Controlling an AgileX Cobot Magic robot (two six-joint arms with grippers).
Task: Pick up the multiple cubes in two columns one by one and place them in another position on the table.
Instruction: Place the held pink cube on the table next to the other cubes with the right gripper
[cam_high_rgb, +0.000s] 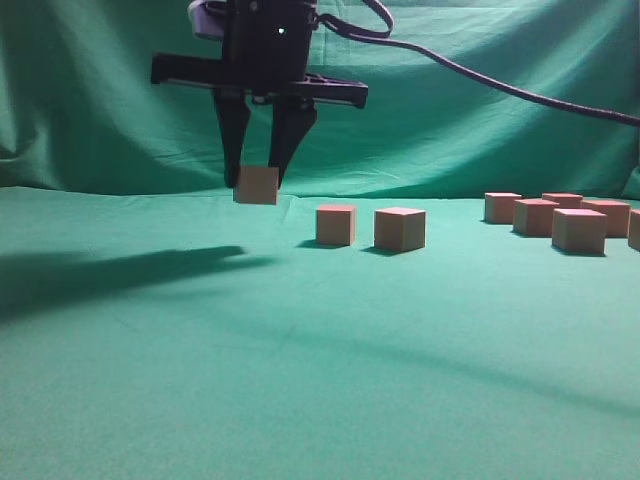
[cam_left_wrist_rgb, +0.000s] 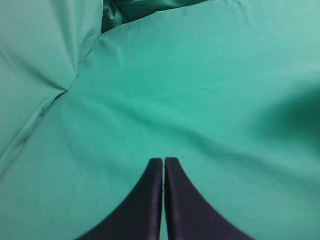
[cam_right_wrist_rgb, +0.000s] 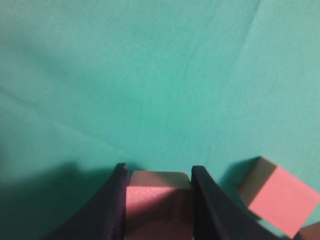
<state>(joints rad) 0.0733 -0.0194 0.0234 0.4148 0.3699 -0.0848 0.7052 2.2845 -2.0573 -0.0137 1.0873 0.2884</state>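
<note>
My right gripper (cam_high_rgb: 258, 178) reaches across to the left of the middle and is shut on a pink-tan cube (cam_high_rgb: 257, 186), holding it a little above the green table (cam_high_rgb: 300, 380). In the right wrist view the held cube (cam_right_wrist_rgb: 157, 205) sits between the jaws (cam_right_wrist_rgb: 157, 172), with another cube (cam_right_wrist_rgb: 277, 197) on the cloth to its right. Two cubes (cam_high_rgb: 336, 224) (cam_high_rgb: 400, 229) stand side by side just right of the held one. Several more cubes (cam_high_rgb: 579, 230) are grouped at the far right. My left gripper (cam_left_wrist_rgb: 163, 161) is shut and empty over bare cloth.
The draped green backdrop (cam_high_rgb: 480, 140) rises behind the table. A black cable (cam_high_rgb: 500, 88) runs from the right arm to the right edge. The arm's shadow (cam_high_rgb: 120, 270) lies on the cloth at the left. A cloth fold (cam_left_wrist_rgb: 65, 90) shows in the left wrist view.
</note>
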